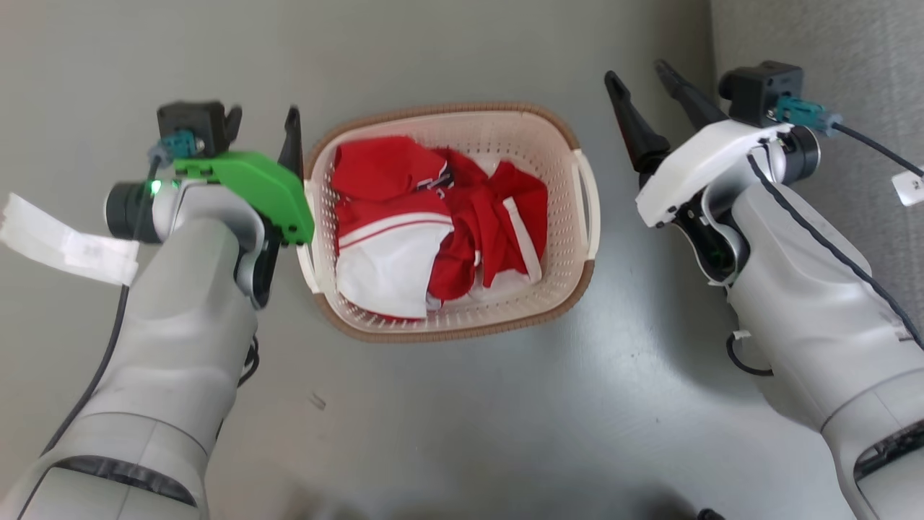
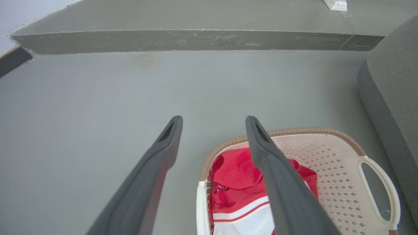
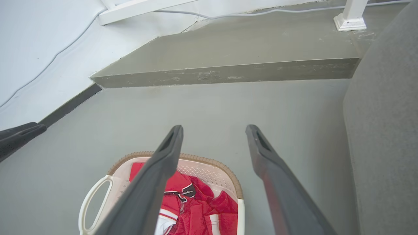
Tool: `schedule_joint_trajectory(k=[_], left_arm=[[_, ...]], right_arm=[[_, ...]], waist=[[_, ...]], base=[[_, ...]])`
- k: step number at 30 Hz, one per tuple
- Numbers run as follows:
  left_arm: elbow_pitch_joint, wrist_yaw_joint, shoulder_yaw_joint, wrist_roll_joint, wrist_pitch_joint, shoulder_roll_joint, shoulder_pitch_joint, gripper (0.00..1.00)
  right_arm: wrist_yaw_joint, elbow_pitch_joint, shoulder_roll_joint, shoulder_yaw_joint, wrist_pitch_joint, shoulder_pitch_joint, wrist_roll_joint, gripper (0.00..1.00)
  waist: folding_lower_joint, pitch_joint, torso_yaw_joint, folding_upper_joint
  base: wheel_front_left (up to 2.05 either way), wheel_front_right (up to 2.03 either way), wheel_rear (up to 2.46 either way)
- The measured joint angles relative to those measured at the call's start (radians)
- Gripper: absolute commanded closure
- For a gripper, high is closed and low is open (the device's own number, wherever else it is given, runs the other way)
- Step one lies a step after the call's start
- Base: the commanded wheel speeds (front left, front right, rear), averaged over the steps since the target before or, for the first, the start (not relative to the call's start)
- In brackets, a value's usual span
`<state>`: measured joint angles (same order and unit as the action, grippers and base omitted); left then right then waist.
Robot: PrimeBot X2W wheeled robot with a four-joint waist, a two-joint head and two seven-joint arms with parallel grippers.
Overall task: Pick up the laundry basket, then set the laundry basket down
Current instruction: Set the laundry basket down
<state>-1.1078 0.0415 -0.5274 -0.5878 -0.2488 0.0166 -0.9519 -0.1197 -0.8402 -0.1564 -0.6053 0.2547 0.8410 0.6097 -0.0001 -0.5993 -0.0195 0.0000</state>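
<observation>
The laundry basket (image 1: 505, 115), cream perforated plastic with a brown woven-look rim, stands on the grey floor with red and white clothes (image 1: 433, 217) in it. My left gripper (image 1: 263, 133) is open beside the basket's left side, and its green-covered wrist hides part of the left handle. In the left wrist view my left gripper (image 2: 213, 121) has one finger over the basket (image 2: 294, 131) and the other over bare floor. My right gripper (image 1: 639, 76) is open and empty, to the right of the right handle (image 1: 586, 209) and apart from it. The right wrist view has my right gripper (image 3: 214, 129) beside the basket (image 3: 209, 161).
A grey sofa (image 1: 830, 43) stands close on the right, next to my right arm. A low raised step (image 3: 228, 73) crosses the floor beyond the basket, with a white wall, a cable and a white post foot (image 3: 351, 19) behind it.
</observation>
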Motion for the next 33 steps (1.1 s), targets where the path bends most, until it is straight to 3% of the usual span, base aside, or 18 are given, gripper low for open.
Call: schedule_joint_trajectory(k=[19,33], left_arm=[[0.338,-0.099,0.079,0.114,0.000,0.062,0.160,0.00],[0.578,-0.133,0.114,0.200,-0.003,0.095,0.345,0.00]], right_arm=[[0.095,0.195,-0.029,0.160,0.000,-0.183,-0.093,0.00],[0.123,0.355,-0.030,0.238,0.000,-0.319,-0.181,0.00]], waist=[[0.0000,0.208,-0.007,0.0000],[0.0000,0.352,-0.013,0.0000]], base=[[0.00,0.00,0.00],[0.00,0.00,0.00]])
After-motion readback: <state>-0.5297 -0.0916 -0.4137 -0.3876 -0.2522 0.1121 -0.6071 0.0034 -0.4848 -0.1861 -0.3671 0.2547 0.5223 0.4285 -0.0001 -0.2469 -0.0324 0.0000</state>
